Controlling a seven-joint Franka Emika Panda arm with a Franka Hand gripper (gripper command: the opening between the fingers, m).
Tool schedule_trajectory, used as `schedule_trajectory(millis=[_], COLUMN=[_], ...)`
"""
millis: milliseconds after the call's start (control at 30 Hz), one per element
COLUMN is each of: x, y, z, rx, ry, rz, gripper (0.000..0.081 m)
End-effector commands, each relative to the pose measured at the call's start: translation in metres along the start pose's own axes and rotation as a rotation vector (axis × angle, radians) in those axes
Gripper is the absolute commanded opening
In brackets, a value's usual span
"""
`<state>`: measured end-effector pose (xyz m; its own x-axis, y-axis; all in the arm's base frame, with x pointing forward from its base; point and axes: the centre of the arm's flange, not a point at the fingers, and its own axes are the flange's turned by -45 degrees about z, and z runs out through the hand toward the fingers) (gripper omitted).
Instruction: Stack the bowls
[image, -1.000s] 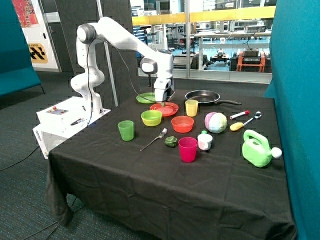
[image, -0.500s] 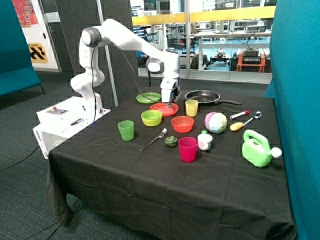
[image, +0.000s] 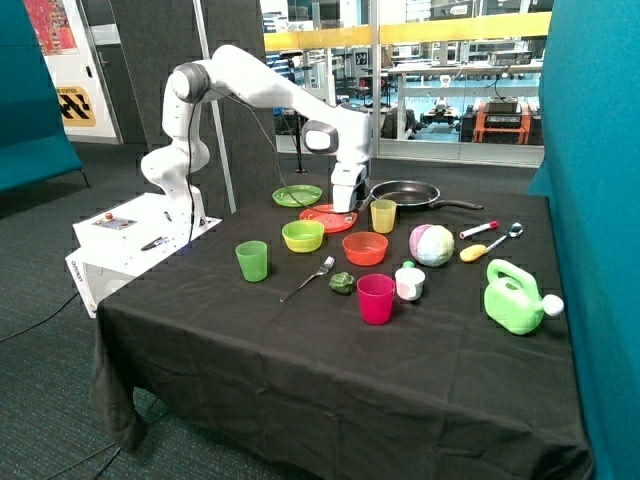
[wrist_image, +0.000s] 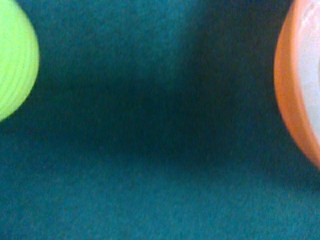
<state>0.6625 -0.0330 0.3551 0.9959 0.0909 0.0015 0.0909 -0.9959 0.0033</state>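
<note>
A yellow-green bowl (image: 303, 236) and an orange bowl (image: 365, 248) stand apart, side by side, on the black cloth, each upright and empty. A third, yellow bowl does not show. My gripper (image: 345, 207) hangs low over the far edge of the red plate (image: 328, 218), behind both bowls and beside the yellow cup (image: 383, 215). It holds nothing that I can see. The wrist view shows bare cloth (wrist_image: 160, 130) between a yellow-green ribbed round edge (wrist_image: 15, 60) and an orange round rim (wrist_image: 295, 85); I cannot tell which objects these are.
A green plate (image: 297, 196) and a black pan (image: 405, 192) lie at the back. A green cup (image: 252, 260), fork (image: 310, 277), pink cup (image: 376, 298), a ball (image: 431, 245) and a green watering can (image: 515, 297) stand nearer the front and side.
The arm has moved a little way across the red plate, toward the pan and the yellow cup. The bowls have not moved.
</note>
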Motion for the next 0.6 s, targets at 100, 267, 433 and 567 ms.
schedule_trajectory(millis=[100, 267, 433, 567], x=[0.022, 0.033, 0.035, 0.038], y=[0.013, 0.017, 0.017, 0.016], z=[0.009, 0.019, 0.026, 0.034], rx=[0.0033, 0.0033, 0.0033, 0.0033], ry=[-0.0015, -0.0015, -0.0015, -0.0015], rz=[-0.004, -0.004, -0.008, -0.009], gripper=[0.0495, 0.049, 0.0486, 0.0482])
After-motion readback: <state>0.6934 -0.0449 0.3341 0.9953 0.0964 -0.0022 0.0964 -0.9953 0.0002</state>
